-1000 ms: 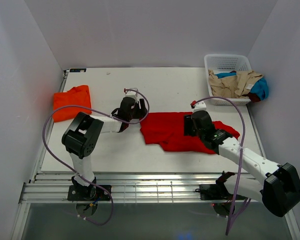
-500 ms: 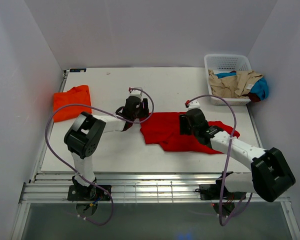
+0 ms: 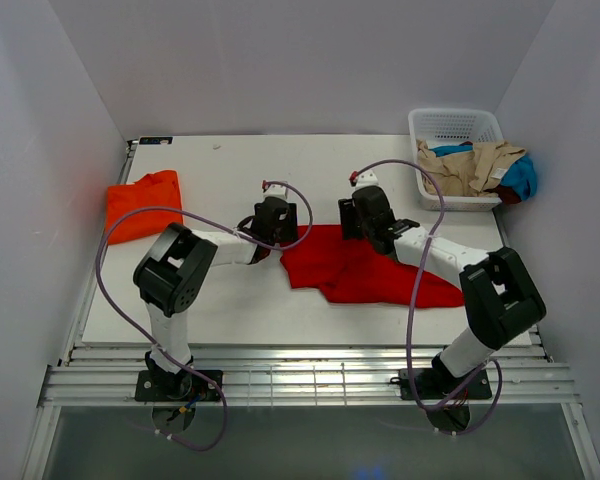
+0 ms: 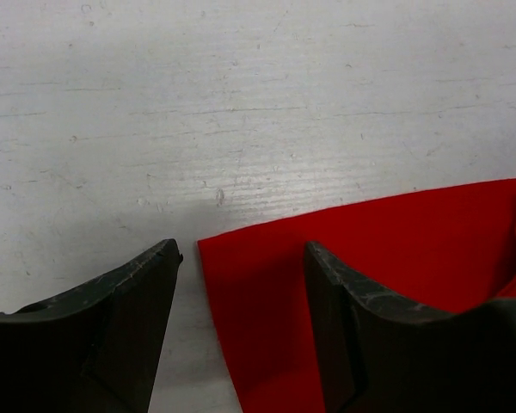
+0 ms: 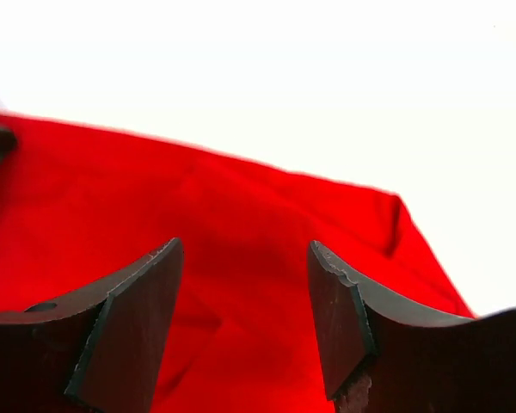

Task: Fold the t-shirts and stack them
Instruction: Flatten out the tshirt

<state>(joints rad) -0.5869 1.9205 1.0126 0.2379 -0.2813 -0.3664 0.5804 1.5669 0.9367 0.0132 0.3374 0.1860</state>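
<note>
The large red t-shirt point(image 3: 355, 270) lies spread and partly folded in the middle of the table. My left gripper point(image 3: 283, 232) is open at its far left corner. In the left wrist view that corner of the red t-shirt point(image 4: 396, 241) lies flat on the table between the spread jaws of the left gripper point(image 4: 242, 249). My right gripper point(image 3: 368, 228) is open over the shirt's far edge. In the right wrist view the right gripper point(image 5: 245, 248) has only the red t-shirt point(image 5: 155, 189) below its jaws. The orange t-shirt point(image 3: 143, 203) lies folded at the far left.
A white lattice basket point(image 3: 455, 125) stands at the back right corner with tan and blue cloth point(image 3: 475, 168) spilling out of it. The right arm point(image 3: 440, 260) stretches across the right side of the red shirt. Grey walls close in the table on three sides.
The right gripper has moved left and away from me, from the shirt's middle to its far edge. The left gripper has hardly moved from the shirt's corner. The shirt lies where it was.
</note>
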